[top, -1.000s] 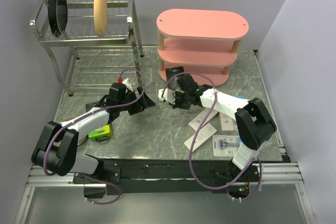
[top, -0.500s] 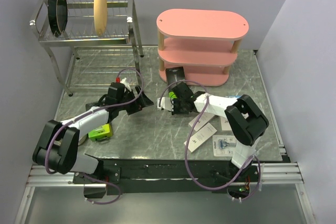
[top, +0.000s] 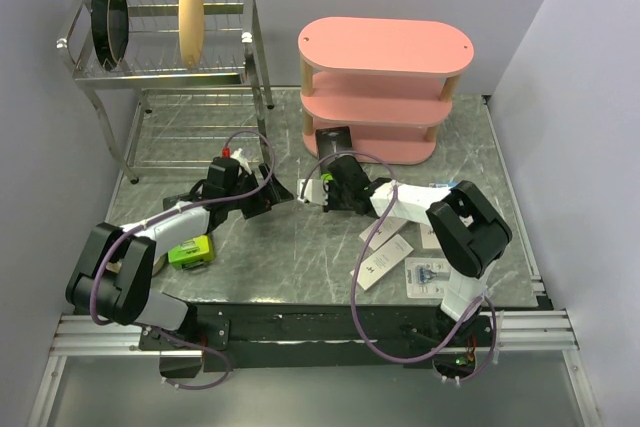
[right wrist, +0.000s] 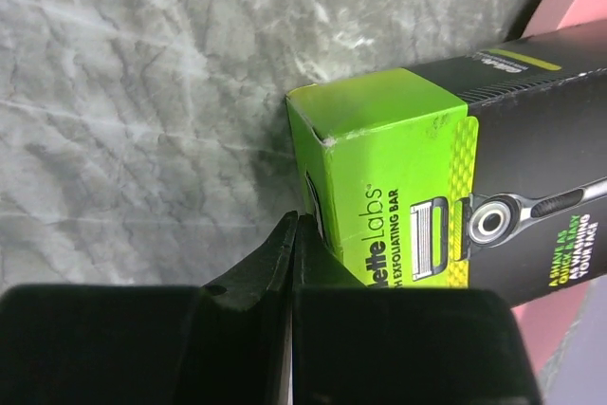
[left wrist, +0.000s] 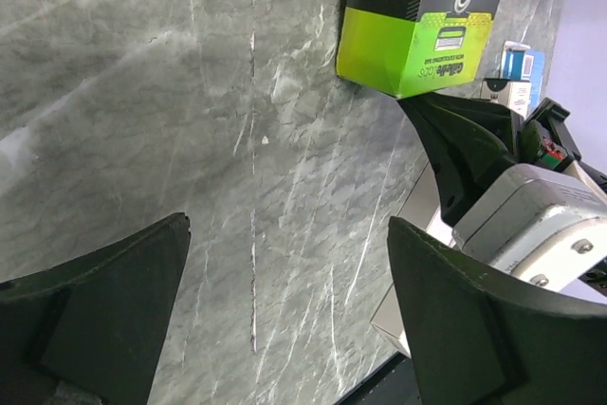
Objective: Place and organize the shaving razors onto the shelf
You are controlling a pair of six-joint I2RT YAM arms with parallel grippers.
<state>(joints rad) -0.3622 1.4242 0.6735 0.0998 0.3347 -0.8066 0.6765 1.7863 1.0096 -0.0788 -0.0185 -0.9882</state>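
Right gripper is clenched, its two black fingers pressed flat together with nothing between them, and in the right wrist view their joined tip touches the lime-green end of a black-and-lime box. That box lies flat on the grey marble table, its green end toward the grippers and its black length running away toward the pink shelf. From above, the far end of the box sits just beside the foot of the shelf's lowest tier; whether it touches the board cannot be told. The left gripper is released, jaws spread wide and holding nothing, low over bare marble to the left of the right gripper. In the left wrist view its gap frames open tabletop, with the box ahead and apart from it and the right gripper's closed tip pressed against the green end. A second black-and-lime box lies near the left arm, well apart from the shelf. Slim white boxes and a blister pack lie on the table near the right arm's base. All three shelf tiers show no packages.
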